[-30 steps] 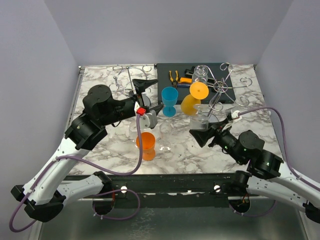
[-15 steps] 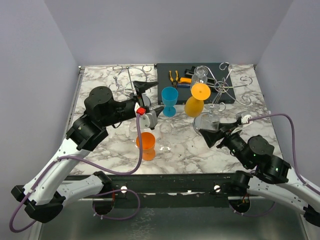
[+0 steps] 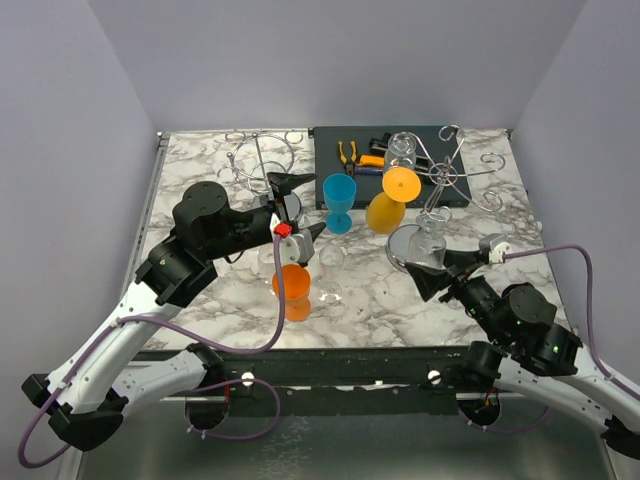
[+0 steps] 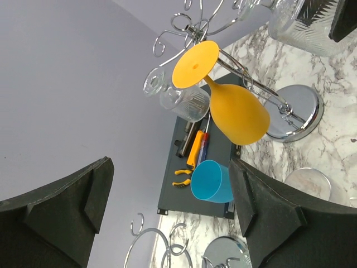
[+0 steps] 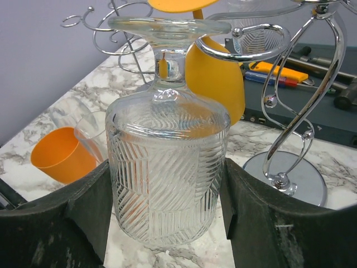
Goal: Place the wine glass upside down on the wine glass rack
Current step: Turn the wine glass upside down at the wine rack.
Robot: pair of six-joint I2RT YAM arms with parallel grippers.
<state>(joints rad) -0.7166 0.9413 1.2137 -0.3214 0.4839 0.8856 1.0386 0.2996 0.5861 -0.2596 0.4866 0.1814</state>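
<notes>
Right gripper (image 5: 167, 207) is clasping the clear ribbed wine glass (image 5: 167, 145) by its bowl, jaws partly spread; I am holding it upside down, foot uppermost, just beside the chrome wire rack (image 5: 312, 100) hook.

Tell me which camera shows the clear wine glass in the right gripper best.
Right wrist: the wine glass fills the frame, upside down between the fingers of the right gripper, foot beside the rack's hook. Top external shows the glass small and faint. Left wrist catches only a ribbed edge at its top right, probably the same glass.
</notes>
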